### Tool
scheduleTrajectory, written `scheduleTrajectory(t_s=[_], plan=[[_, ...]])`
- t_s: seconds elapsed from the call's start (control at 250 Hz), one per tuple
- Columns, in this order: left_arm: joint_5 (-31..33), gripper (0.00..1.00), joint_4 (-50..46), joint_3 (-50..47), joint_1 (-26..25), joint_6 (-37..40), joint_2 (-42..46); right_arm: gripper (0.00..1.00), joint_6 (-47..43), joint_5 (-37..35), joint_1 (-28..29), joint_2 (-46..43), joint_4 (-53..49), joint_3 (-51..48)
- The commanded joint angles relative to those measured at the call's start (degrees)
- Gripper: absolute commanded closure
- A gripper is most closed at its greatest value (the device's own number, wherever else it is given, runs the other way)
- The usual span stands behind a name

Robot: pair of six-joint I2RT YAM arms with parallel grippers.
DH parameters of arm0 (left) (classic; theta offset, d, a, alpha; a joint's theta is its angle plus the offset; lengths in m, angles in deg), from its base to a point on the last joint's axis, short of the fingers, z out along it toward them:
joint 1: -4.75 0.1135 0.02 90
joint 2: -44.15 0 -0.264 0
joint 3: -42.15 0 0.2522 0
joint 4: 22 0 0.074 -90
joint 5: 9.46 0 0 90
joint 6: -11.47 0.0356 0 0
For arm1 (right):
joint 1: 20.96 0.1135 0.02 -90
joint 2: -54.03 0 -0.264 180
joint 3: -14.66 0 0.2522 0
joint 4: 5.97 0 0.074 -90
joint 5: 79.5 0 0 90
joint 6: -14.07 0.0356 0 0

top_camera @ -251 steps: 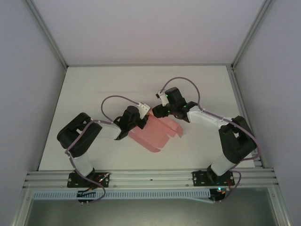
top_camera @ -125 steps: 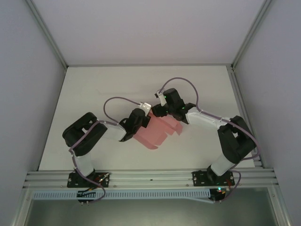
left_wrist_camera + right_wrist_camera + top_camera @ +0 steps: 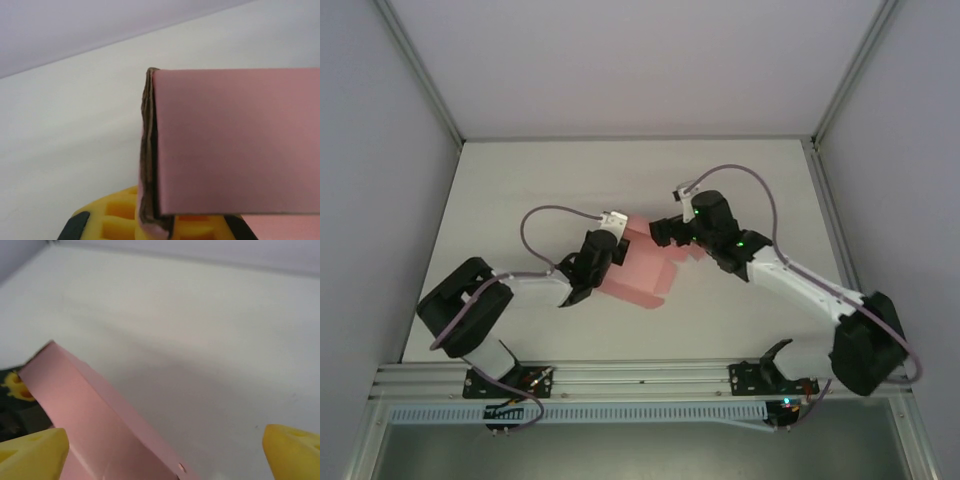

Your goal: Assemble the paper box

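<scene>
The paper box (image 3: 642, 272) sits mid-desk (image 3: 520, 190) between the arms. The left gripper (image 3: 608, 262) appears to have its jaws closed on the box's left edge. The right gripper (image 3: 665, 232) hovers just beside the far right end with its jaws wide open, and the box lies toward its left fingertip (image 3: 32, 452).

Both arms angle in toward mid-table. The left gripper (image 3: 607, 262) meets the left edge of the paper box (image 3: 642, 270), a pink folded piece low over the white table (image 3: 520, 190). The right gripper (image 3: 663, 231) sits at the box's far right corner, its jaws too small to read.
</scene>
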Motion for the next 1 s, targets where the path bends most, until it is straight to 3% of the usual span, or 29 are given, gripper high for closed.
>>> scheduleTrajectory(t_s=[0.0,0.176,0.351,0.543,0.775,0.878,0.994], plan=[[2.0,1.00,-2.7,-1.2,1.2,-3.4,5.1,0.00,2.2,-7.4,-0.5,-6.3,-2.5,-1.9],[-0.6,1.00,-7.9,-1.2,3.2,-7.0,12.2,0.00,2.9,-9.1,-0.8,-12.1,-7.5,-5.1],[-5.4,1.00,-8.4,-2.4,4.2,-8.4,16.6,0.00,5.0,-9.1,-1.0,-10.9,-3.7,-7.5],[-11.8,1.00,-4.5,-4.3,4.2,-8.4,16.1,0.00,5.2,-2.0,-1.1,-4.9,7.6,-7.4],[-17.2,1.00,-2.4,-4.2,4.2,-8.4,14.2,0.00,5.2,4.6,-1.0,1.3,12.1,-4.6],[-17.4,1.00,-1.2,-4.3,4.3,-9.9,13.2,0.00,6.2,7.4,-1.0,2.1,15.2,-5.4],[-15.2,1.00,-3.0,-3.3,4.9,-11.7,12.6,0.00,7.2,4.4,-1.0,-0.3,14.7,-7.5]])
